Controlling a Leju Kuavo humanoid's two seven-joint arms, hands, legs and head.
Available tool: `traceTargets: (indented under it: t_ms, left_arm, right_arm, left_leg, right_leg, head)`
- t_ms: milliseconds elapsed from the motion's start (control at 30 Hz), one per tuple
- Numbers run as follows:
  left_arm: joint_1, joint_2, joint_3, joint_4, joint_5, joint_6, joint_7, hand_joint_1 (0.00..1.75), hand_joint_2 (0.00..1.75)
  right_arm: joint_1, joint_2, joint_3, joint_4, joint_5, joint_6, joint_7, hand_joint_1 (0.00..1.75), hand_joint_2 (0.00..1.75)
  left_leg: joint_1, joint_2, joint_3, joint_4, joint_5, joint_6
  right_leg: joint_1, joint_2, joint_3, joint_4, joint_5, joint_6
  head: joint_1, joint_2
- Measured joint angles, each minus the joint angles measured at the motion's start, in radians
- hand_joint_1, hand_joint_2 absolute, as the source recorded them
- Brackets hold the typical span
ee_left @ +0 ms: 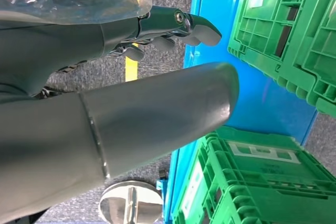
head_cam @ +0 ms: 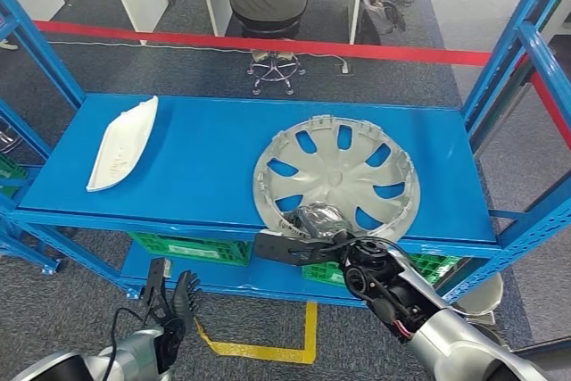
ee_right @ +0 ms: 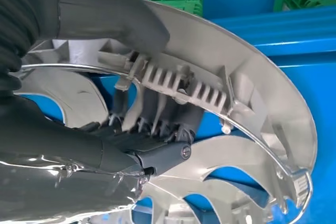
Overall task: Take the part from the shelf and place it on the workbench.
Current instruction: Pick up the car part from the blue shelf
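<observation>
Right hand (head_cam: pixel 317 225) grips unlabelled wheel cover (head_cam: pixel 336 176)

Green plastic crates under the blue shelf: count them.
2 visible green plastic crates: one on the lower blue shelf's left, one behind the right hand; more may be hidden.

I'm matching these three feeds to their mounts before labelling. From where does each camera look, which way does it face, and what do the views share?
Head view: high on the body, looking forward and down at the blue shelf; both silver arms show, with the right hand at the wheel cover.
Left wrist view: behind the left hand, facing green crates on the lower shelf.
Right wrist view: behind the right hand, whose fingers grip the wheel cover's rim.
Shared: head and right wrist views both show the wheel cover; all three show green crates.
</observation>
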Motion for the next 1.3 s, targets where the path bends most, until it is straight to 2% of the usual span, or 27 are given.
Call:
traceTargets:
  t_ms: [833,1100,1300]
  left_arm:
    - [-0.009,-0.003,-0.014,0.0,-0.001,0.0,0.006,0.0,0.0]
    - [-0.01,-0.004,-0.017,0.0,0.003,0.0,0.007,0.0,0.0]
    - [-0.008,-0.003,-0.017,0.0,0.01,0.0,0.004,0.0,0.0]
  right_arm:
    - [-0.001,0.006,-0.003,0.003,0.032,0.012,0.031,1.75,1.75]
    - [-0.005,0.005,-0.033,0.002,-0.013,-0.005,0.035,1.75,1.75]
    - [-0.034,-0.003,-0.088,-0.023,-0.111,-0.045,0.035,1.75,1.75]
  left_leg:
    - [0.0,0.0,0.0,0.0,0.0,0.0]
    - [0.0,0.0,0.0,0.0,0.0,0.0]
    - [0.0,0.0,0.0,0.0,0.0,0.0]
  right_leg:
    - [0.0,0.0,0.0,-0.001,0.0,0.0]
    - [0.0,0.0,0.0,-0.001,0.0,0.0]
    - [0.0,0.0,0.0,-0.001,0.0,0.0]
  head:
    - [0.0,0.0]
    - [0.0,0.0]
    - [0.0,0.0]
